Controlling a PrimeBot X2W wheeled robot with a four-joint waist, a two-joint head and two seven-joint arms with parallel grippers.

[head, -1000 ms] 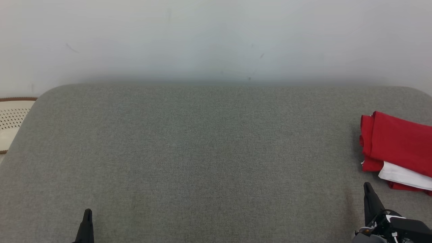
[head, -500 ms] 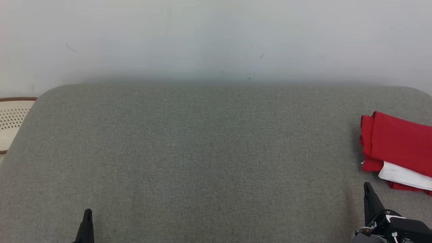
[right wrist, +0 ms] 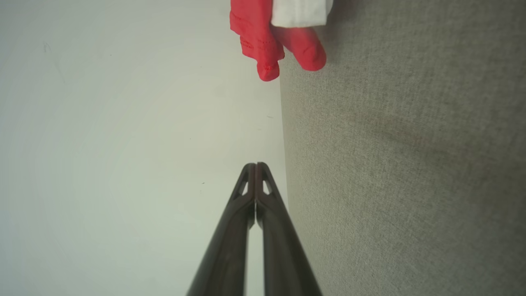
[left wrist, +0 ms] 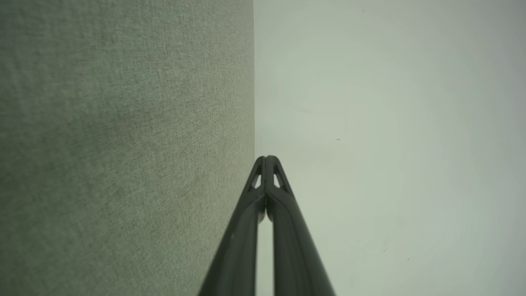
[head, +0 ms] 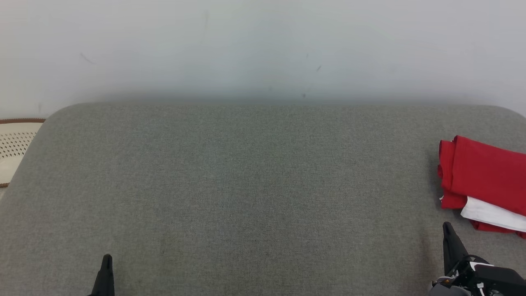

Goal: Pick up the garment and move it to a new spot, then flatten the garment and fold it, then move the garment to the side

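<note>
**At the right edge of the grey woven-fabric cushion (head: 246, 185): folded red cloth garment (head: 485, 172), fingers closed on nothing**

Beyond the cushion's far-left corner sits a cream perforated object with a brown rim (head: 14, 144), partly cut off. At the near edge, towards the left, the left gripper (head: 107, 263) pokes up, its two long dark fingers pressed together and holding nothing. Close to the near-right corner the right gripper (head: 448, 232) stands likewise, tips tight together and empty. Just beyond it the garment lies folded, a white layer (head: 489, 213) showing along its near side, apart from both grippers. A pale wall (head: 263, 41) rises behind the far edge.
</note>
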